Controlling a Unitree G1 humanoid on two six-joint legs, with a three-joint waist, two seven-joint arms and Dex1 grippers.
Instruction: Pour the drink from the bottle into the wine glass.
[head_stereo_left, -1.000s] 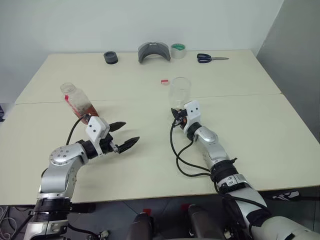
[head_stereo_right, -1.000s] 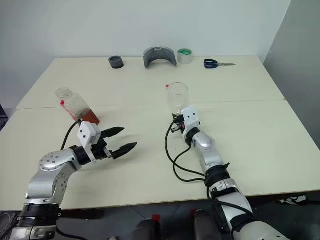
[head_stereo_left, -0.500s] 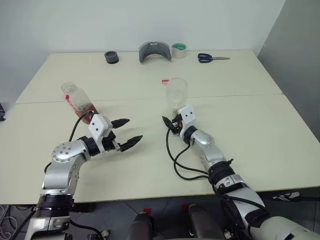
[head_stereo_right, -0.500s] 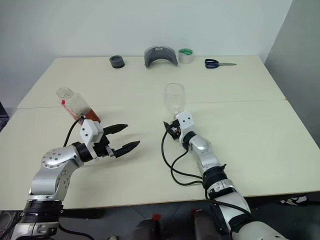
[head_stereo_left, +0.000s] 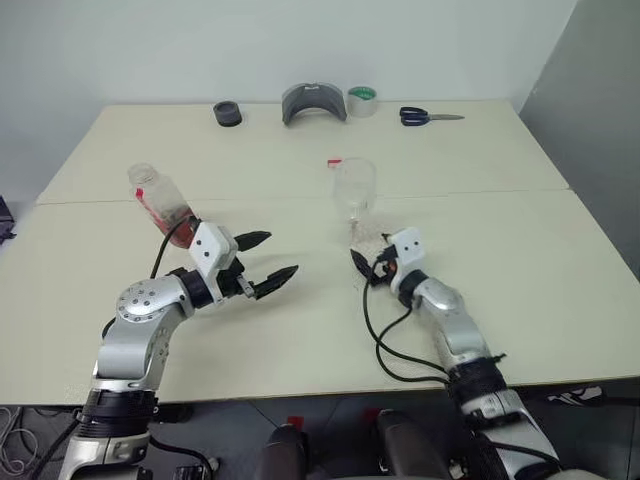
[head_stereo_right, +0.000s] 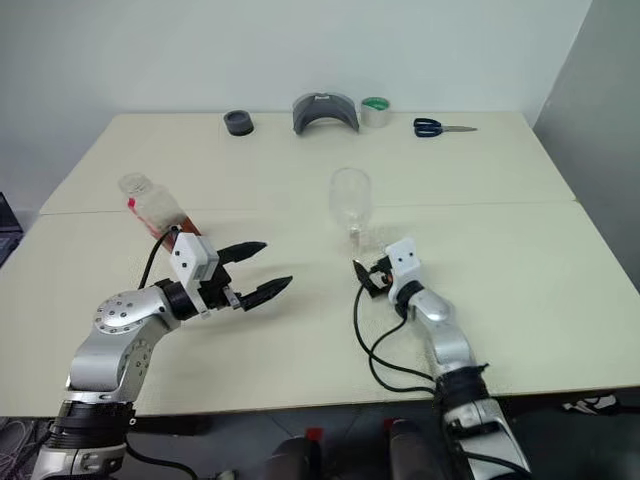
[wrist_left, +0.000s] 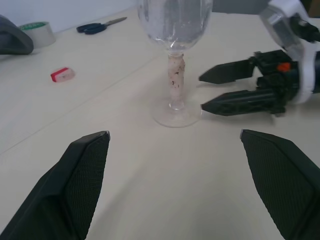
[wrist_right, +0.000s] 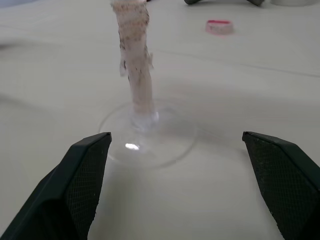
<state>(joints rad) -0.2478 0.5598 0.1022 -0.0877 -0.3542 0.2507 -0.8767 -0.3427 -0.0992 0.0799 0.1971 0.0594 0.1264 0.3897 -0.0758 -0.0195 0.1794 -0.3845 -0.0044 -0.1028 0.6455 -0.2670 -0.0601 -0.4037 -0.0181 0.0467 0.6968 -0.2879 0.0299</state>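
The wine glass (head_stereo_left: 355, 188) stands upright and empty on the cream table (head_stereo_left: 520, 240), free of both grippers. Its whitish stem (wrist_right: 136, 55) and round foot (wrist_left: 176, 115) sit just beyond my right gripper (head_stereo_left: 362, 268), which is open and holds nothing. The bottle (head_stereo_left: 160, 198) leans at the left with no cap on its neck. The reddish-brown drink (head_stereo_left: 178, 214) lies in its lower end, and its base is hidden behind my left hand. My left gripper (head_stereo_left: 282, 253) is open and empty, pointing toward the glass. A small red-and-white cap (head_stereo_left: 334, 162) lies behind the glass.
Along the far edge lie a black round object (head_stereo_left: 228, 113), a grey curved object (head_stereo_left: 314, 103), a green-cored tape roll (head_stereo_left: 361, 99) and blue-handled scissors (head_stereo_left: 430, 116). A seam (head_stereo_left: 500, 192) crosses the tabletop. Black cables (head_stereo_left: 385, 345) loop beside my right arm.
My right gripper has opened, let go of the wine glass stem and drawn back toward the near edge. The glass stays standing. My left gripper has hardly moved.
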